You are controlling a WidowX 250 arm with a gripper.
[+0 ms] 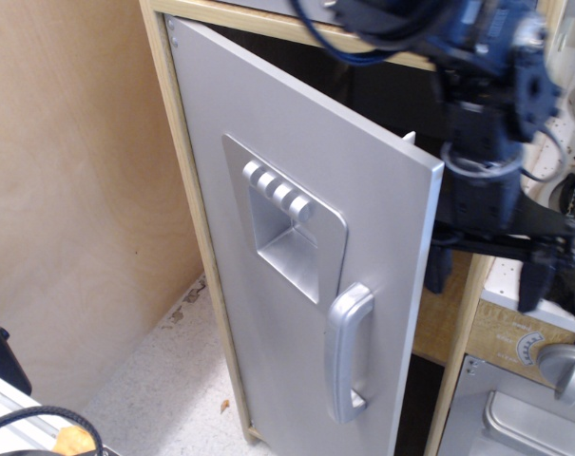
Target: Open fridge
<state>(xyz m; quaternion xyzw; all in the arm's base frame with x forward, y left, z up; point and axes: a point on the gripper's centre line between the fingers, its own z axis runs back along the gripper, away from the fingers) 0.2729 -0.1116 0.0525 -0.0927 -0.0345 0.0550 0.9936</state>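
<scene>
Plywood wall [68, 190] fills the left side of the view, and below it a pale speckled floor [163, 380] runs up to the foot of the cabinet. At the bottom left corner, black cables and a piece of metal rail [21, 427] are visible.

The fridge [297, 256] stands in the middle, a tall cabinet with a light wood frame [178, 142]. Its big grey door is hinged on the left side and stands swung out from the frame, so that a dark opening [382, 104] shows behind its right edge. On the door there is a recessed silver dispenser panel [285, 228] with a row of small round buttons, and lower on the right a curved silver handle [349, 351].

The robot arm [487, 85], blue and black and a little blurred, comes from the top right. The pincer [491, 271] hangs just beside the free right edge of the door, in front of the right post of the frame. Its two black fingers [439, 271] point down with a wide gap between them, and they grip nothing.

At the bottom right, a round silver knob [563, 370] sits above a smaller grey oven door [515, 427].
</scene>
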